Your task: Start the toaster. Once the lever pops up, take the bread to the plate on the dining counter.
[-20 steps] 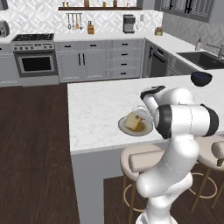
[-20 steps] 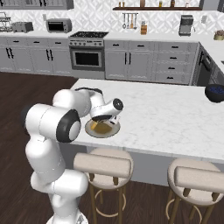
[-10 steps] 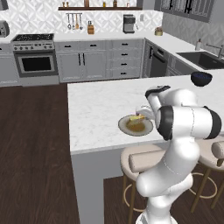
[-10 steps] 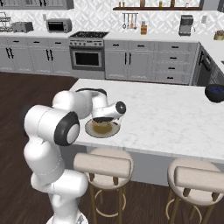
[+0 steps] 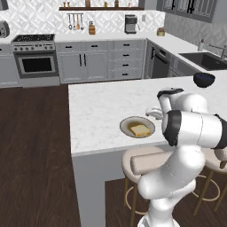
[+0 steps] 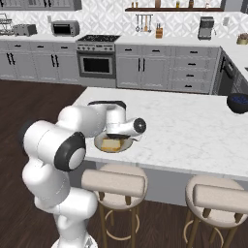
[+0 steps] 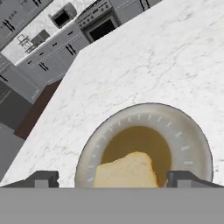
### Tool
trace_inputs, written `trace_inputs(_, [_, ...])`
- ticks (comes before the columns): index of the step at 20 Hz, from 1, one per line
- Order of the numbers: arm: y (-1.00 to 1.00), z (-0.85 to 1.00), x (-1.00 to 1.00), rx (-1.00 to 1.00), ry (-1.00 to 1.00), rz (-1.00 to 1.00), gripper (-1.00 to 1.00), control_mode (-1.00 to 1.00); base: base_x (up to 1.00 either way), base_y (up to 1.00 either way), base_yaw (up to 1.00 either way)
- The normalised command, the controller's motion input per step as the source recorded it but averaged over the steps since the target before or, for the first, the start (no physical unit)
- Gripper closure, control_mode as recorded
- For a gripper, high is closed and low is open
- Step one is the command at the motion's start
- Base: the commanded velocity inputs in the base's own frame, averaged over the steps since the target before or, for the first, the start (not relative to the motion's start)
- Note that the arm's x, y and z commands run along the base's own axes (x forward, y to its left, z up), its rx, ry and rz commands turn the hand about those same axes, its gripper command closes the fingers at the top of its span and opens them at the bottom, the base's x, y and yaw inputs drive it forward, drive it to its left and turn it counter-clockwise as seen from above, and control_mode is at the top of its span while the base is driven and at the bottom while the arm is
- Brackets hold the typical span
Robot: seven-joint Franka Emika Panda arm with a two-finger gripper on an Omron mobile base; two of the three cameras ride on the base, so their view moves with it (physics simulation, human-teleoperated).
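Observation:
The bread [image 5: 140, 130], a golden square slice, lies flat in the round beige plate [image 5: 126, 124] near the front edge of the white marble dining counter [image 5: 102, 111]. My gripper [image 5: 150, 116] hovers just right of the plate and a little above it, open and holding nothing. In the hand view the two fingertips [image 7: 43, 178] stand wide apart on either side of the bread [image 7: 127, 171], with the plate [image 7: 192, 131] right below. The toaster [image 6: 24, 30] stands far off on the back wall counter.
A dark blue bowl [image 5: 204, 80] sits at the far right of the island. Two round stools [image 6: 114, 181] stand under the island's front edge beside my base. Stove [image 6: 97, 58], microwave [image 6: 65, 27] and wire rack [image 6: 5, 22] line the back wall.
A second ago my gripper was shut on the bread, holding it over the plate. The jaws have opened, the slice now lies flat in the plate, and the hand has drawn back slightly.

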Motion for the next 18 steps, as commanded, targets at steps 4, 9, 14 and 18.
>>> trace_inputs(4, [0.0,0.54,-0.07,-0.11,0.02,-0.12,-1.0,-1.0,0.0,0.0,0.0])
trace_inputs(9, [0.2,0.61,-0.07,-0.18,0.1,-0.06,-1.0,-1.0,0.0,0.0,0.0])
trace_inputs(14, [0.43,0.29,-0.28,-0.27,0.1,-0.05,-1.0,-1.0,0.0,0.0,0.0])
trace_inputs(18, [0.38,0.12,-0.4,-0.28,0.09,-0.06,-1.0,-1.0,0.0,0.0,0.0])
